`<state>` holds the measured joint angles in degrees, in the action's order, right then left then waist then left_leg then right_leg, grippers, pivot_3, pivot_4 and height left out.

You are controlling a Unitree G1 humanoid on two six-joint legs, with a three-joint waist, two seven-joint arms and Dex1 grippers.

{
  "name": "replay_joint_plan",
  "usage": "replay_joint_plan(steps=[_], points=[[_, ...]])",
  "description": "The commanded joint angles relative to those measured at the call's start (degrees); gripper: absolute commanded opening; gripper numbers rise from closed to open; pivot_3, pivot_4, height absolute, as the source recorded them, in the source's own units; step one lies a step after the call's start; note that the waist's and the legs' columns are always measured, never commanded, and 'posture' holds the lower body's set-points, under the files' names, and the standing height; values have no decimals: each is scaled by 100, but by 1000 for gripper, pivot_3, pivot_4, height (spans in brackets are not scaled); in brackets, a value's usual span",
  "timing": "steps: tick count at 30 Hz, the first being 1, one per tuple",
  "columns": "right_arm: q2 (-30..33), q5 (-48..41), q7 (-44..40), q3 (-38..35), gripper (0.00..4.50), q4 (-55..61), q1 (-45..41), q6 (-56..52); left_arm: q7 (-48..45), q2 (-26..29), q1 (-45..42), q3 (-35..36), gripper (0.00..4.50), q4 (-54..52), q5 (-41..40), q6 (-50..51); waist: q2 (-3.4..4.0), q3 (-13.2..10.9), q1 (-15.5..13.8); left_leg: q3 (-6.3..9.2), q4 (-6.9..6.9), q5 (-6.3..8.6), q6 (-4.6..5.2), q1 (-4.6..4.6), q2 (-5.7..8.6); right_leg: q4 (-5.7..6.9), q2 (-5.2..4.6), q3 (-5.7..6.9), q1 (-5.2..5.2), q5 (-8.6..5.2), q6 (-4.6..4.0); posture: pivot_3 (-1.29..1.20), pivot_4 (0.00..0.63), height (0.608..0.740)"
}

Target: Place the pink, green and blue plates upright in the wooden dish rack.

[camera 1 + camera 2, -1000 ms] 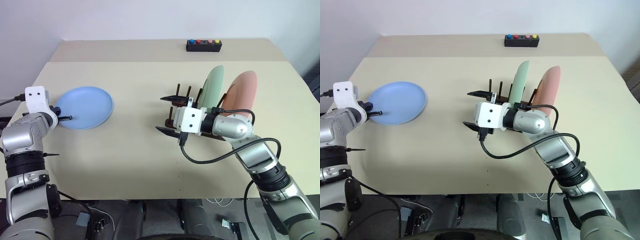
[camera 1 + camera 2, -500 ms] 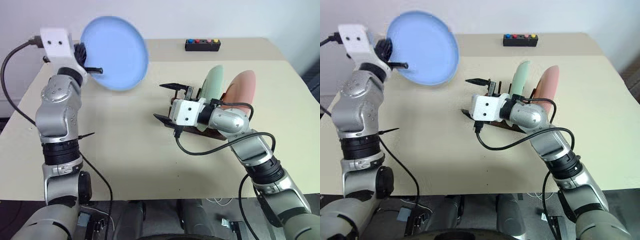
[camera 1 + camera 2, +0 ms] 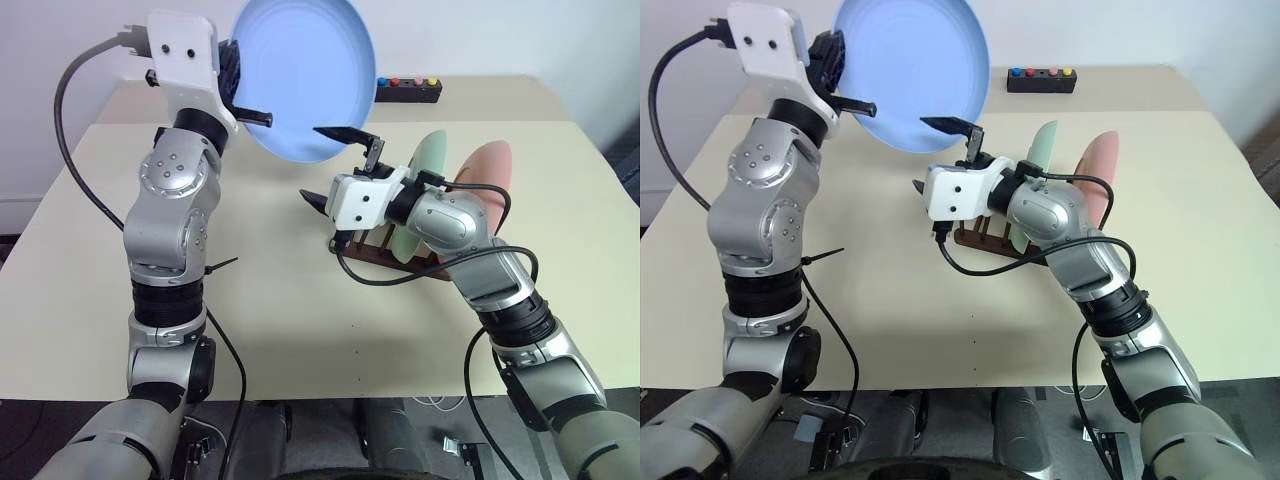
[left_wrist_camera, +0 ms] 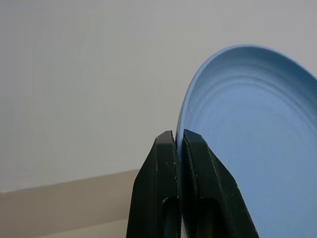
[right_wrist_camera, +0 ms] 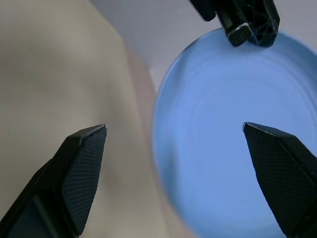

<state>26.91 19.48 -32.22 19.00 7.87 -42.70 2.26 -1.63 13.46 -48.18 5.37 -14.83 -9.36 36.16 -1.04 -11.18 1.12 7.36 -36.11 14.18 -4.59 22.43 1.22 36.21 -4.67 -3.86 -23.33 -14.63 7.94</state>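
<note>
left wrist view: left claw clamped on blue plate rim | right claw wide apart, empty, near plate

Bright, even light; soft shadows

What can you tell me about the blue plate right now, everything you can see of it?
The blue plate is plain, round, shallow and matte light blue, with faint rings on its inner face. It is off the table, held up in the air and tilted, its hollow face toward the right gripper. The left gripper is shut on its rim, one black finger on each face. The right gripper stands open just below it, not touching. It is not yet in the wooden dish rack.
</note>
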Motion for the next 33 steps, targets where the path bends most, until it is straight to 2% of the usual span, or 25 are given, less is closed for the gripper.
replay_joint_plan(steps=[1, 2, 5, 12, 20, 23, 30, 33], points=[[-58, 330, 223, -4, 4500, -148, -211, 208, -74, 0, -308, -82, 72, -453, -58, 213, 0, 0, 1, 0, -1, 0, 0, 0, 0, 0, 0, 0, 0, 0, 0, 0, 150, 740], [-50, 412, 249, 8, 4500, -214, -228, 252, -84, -17, -337, -104, 72, -506, -67, 286, -1, 0, 2, 0, -1, 0, 0, 0, 0, 0, 0, 0, 0, 0, 0, 0, 150, 740], [-31, 546, 267, 15, 3700, -328, -234, 366, -131, -53, -362, -116, 0, -615, -106, 437, 0, 0, 2, 0, 2, 0, 0, 0, 0, -1, 0, 0, 0, 0, 0, 0, 150, 740], [-64, 700, 276, -7, 21, -450, -256, 500, -176, -85, -405, -79, 0, -690, -186, 559, 1, -1, 10, 0, 1, -1, -1, 0, 0, 0, 1, 0, -1, 0, 0, 0, 150, 740], [9, 899, 369, -12, 21, -485, -253, 641, -179, -226, -375, 152, 0, -653, -371, 590, 0, -2, 3, 0, 1, -1, -2, 0, 0, 0, 1, 0, -1, 0, 0, 0, 150, 740], [34, 995, 401, 1, 0, -498, -249, 721, -155, -416, -385, 471, 961, -646, -690, 537, 0, -2, 5, 0, 1, -1, -2, 0, 0, 0, 1, 0, -1, 0, 0, 0, 150, 740], [24, 1051, 404, -16, 0, -532, -253, 884, -312, -537, -538, 1134, 4449, -771, -1508, 151, -1, -2, 4, 0, 0, -1, -2, 0, 0, 0, 1, 0, -1, 0, 0, 0, 150, 740], [14, 1056, 379, -8, 0, -525, -239, 965, -485, -374, -557, 1381, 4449, -773, -1801, -117, -1, -2, 10, 0, 1, -1, -2, 0, 0, -1, 0, -1, 0, 0, 0, 0, 150, 740]])
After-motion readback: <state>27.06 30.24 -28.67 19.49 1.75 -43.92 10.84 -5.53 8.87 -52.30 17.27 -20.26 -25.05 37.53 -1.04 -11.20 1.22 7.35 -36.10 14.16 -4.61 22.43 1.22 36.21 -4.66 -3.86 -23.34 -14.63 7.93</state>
